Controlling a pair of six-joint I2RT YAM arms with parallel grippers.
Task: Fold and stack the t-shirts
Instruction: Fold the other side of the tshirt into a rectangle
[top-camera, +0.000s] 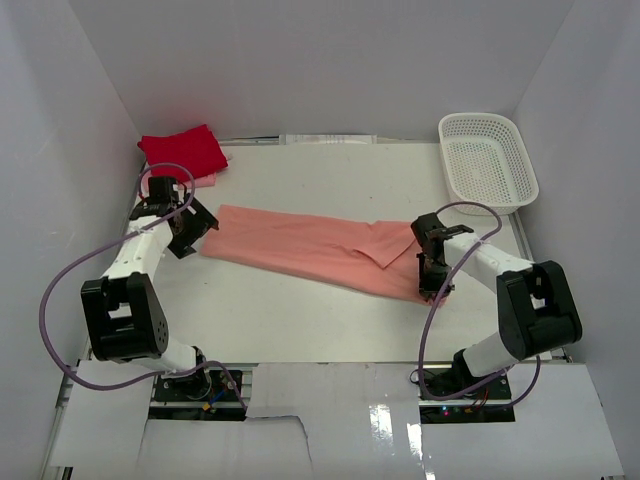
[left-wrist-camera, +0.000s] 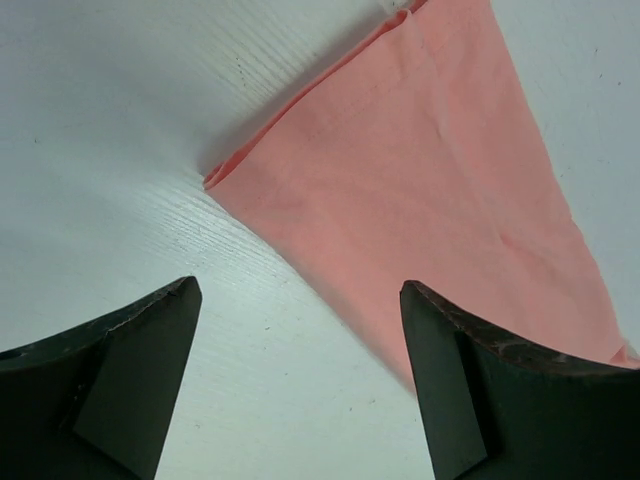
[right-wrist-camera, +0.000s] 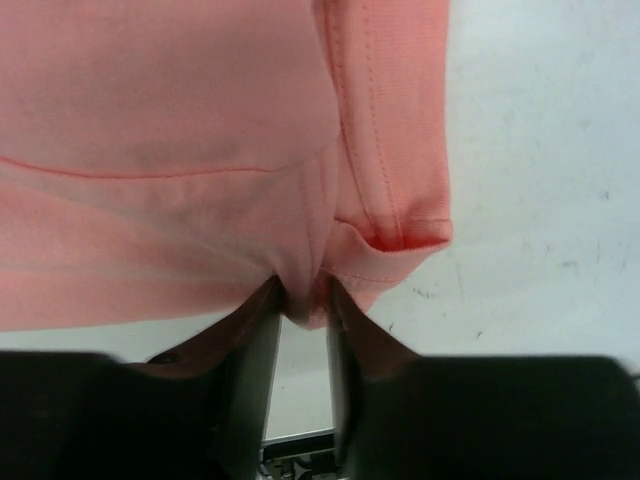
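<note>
The salmon-pink t-shirt (top-camera: 310, 246) lies folded into a long strip across the middle of the table. My left gripper (top-camera: 197, 232) is open just off its left end; the left wrist view shows the shirt's corner (left-wrist-camera: 420, 180) ahead between the spread fingers, with the right finger over its edge. My right gripper (top-camera: 432, 286) is opening at the shirt's right edge; the right wrist view shows cloth (right-wrist-camera: 305, 295) between the jaws beside a sleeve hem (right-wrist-camera: 400, 235). The bright red t-shirt (top-camera: 183, 152) lies folded at the back left on the pale pink one (top-camera: 205, 181).
A white lattice basket (top-camera: 487, 160) stands at the back right. White walls close in the table (top-camera: 330, 325) on the left, back and right. Cables loop from both arms near the front.
</note>
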